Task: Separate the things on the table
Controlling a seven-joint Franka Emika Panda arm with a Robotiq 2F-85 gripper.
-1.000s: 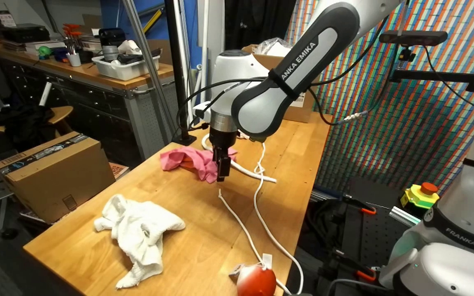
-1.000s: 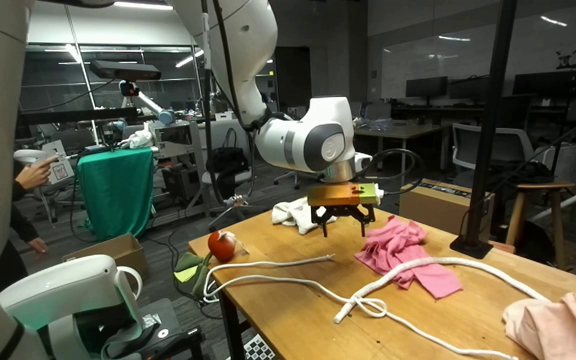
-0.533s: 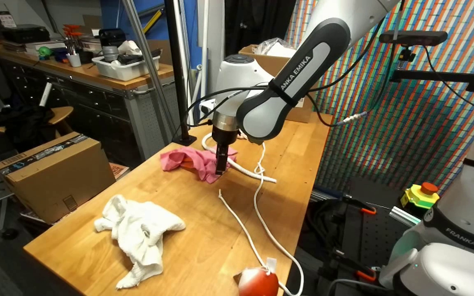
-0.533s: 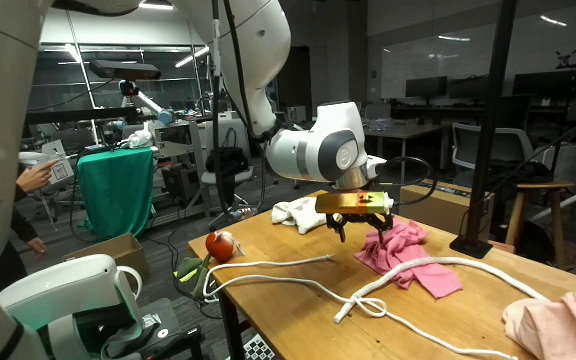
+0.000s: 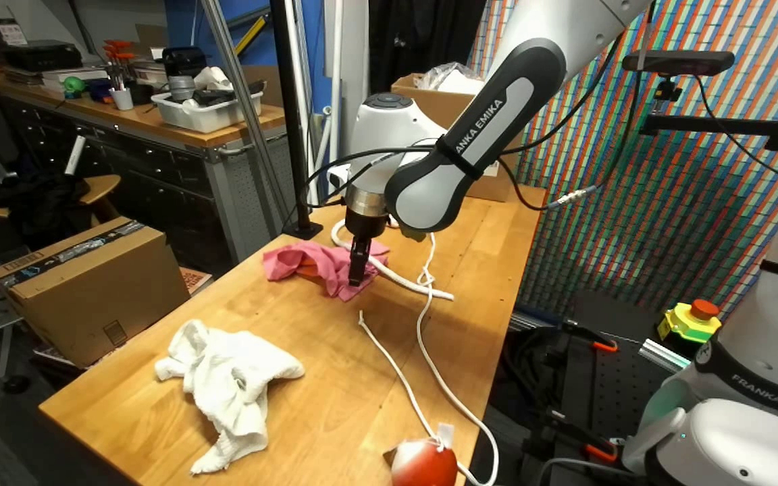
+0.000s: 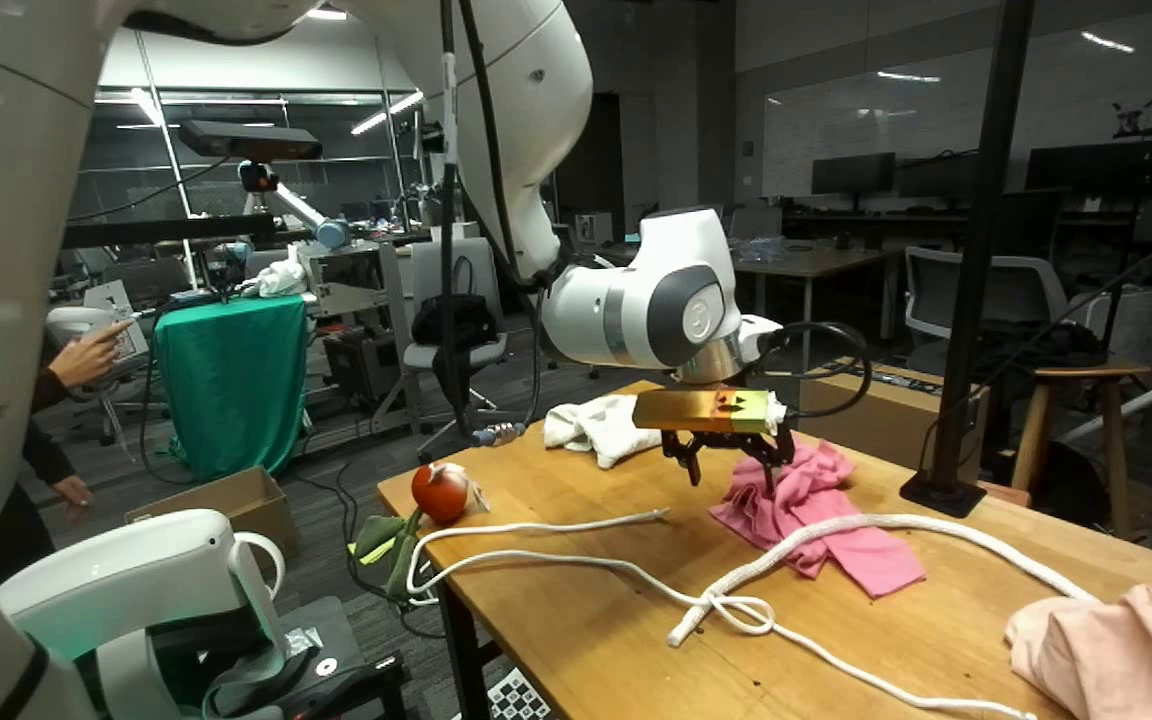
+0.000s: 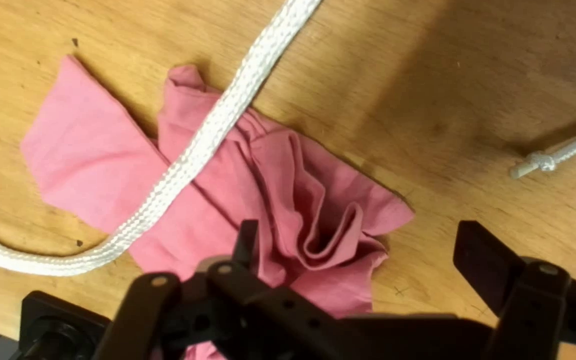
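1. The gripper (image 7: 359, 231) points downward above the table (image 5: 335, 405), at one side of the pink cloth (image 7: 238, 192).
2. The fingers (image 7: 485, 265) stand wide apart, with nothing held between them. In the wrist view, one finger overlies the pink cloth; the other overlies the table just beside it. Contact between fingertip and cloth cannot be determined.
3. The pink cloth lies on the table, bunched into folds on the side nearest the gripper.
4. The thick rope (image 7: 188, 162), white and braided, rests across the pink cloth. In an exterior view, it curves onward to the peach cloth (image 6: 1106, 640); contact there is unclear.
5. The thin cord (image 7: 570, 151), also white, has a small knot at its free end, which lies near the pink cloth but apart from it. In both exterior views, another stretch forms a loop where it crosses the thick rope, close to that rope's end.
6. The red ball (image 5: 424, 466) sits at the table edge, beside the thin cord.
7. The white cloth (image 5: 227, 378) lies crumpled, well apart from the pink cloth.
8. A black post (image 6: 976, 260) stands on the table.
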